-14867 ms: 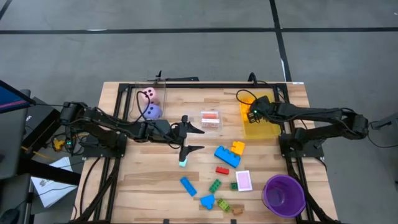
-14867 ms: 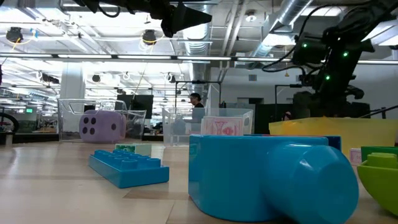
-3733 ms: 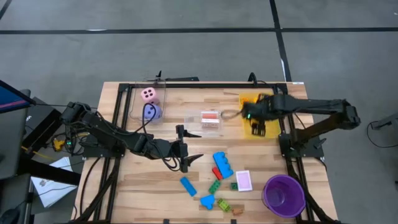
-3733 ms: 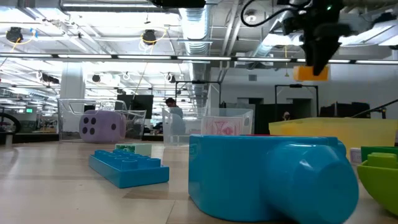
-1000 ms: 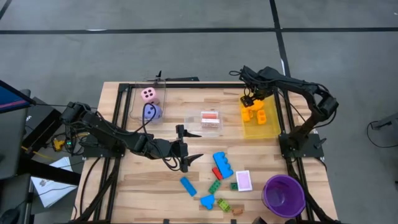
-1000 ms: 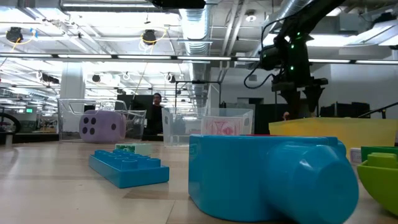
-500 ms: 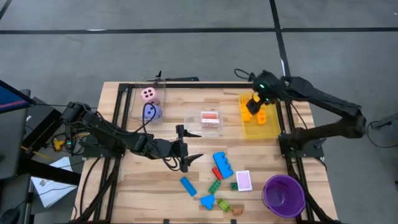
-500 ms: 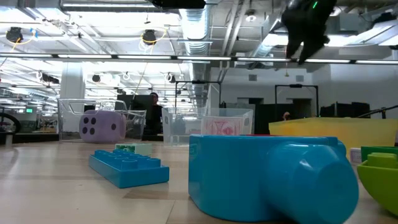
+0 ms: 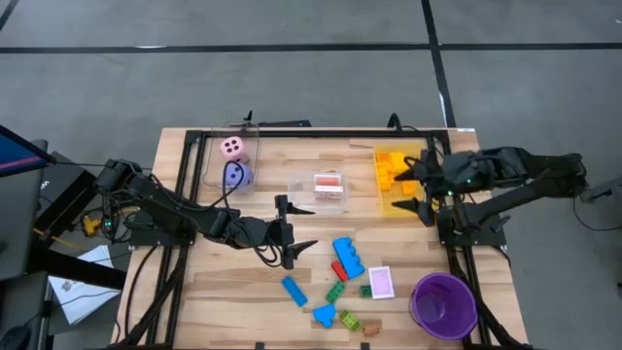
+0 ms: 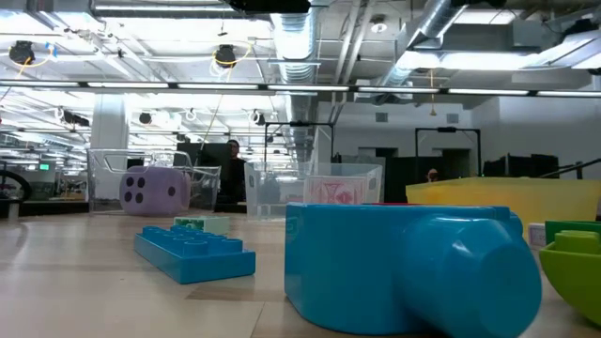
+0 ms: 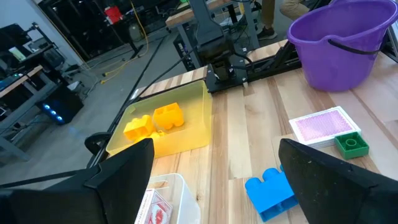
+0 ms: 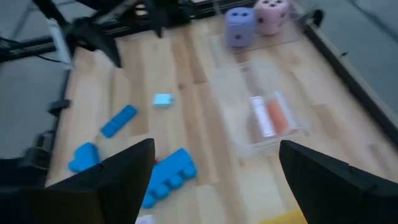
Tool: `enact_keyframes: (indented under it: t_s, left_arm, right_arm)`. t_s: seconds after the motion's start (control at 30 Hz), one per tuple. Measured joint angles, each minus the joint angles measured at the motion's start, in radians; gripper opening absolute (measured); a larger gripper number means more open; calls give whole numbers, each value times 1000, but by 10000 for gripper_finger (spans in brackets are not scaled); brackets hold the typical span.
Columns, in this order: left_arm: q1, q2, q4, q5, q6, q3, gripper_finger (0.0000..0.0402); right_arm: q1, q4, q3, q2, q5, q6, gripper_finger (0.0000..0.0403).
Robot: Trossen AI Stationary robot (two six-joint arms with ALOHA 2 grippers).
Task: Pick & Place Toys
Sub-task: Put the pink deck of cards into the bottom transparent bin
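Swung off the yellow bin (image 9: 400,201) toward its outer edge since a moment ago: right claw (image 9: 419,185), released and empty, with several orange bricks (image 9: 390,167) dropped inside. Left claw (image 9: 294,227) released too, hovering well short of that bin, above loose bricks (image 9: 348,259) on the counter (image 9: 224,292). Could snag the bin's wall on the next reach.

A pale wooden table (image 9: 243,282) of matt, jointed planks carries glossy plastic bricks (image 9: 348,255). At its far edge, see-through plastic: a yellow bin (image 9: 400,199) and a clear box (image 9: 330,188). A smooth purple plastic bucket (image 9: 443,303) fills the near right corner.
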Motion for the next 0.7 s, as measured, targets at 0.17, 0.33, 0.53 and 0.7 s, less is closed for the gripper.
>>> enact_keyframes:
  t_s: [0.17,0.33,0.53,0.7]
  left_arm:
    - [0,0,0,0,0,0,342]
    - [0,0,0,0,-1,0,342]
    - [0,0,-23,0,-16,0,342]
    - [-4,0,-47,-1,-29,0,342]
  right_arm:
    - [96,14,0,46,-1,91,336]
    - [169,20,0,122,-1,170,336]
    - [288,15,0,199,152,311,336]
    - [336,10,0,214,189,402,336]
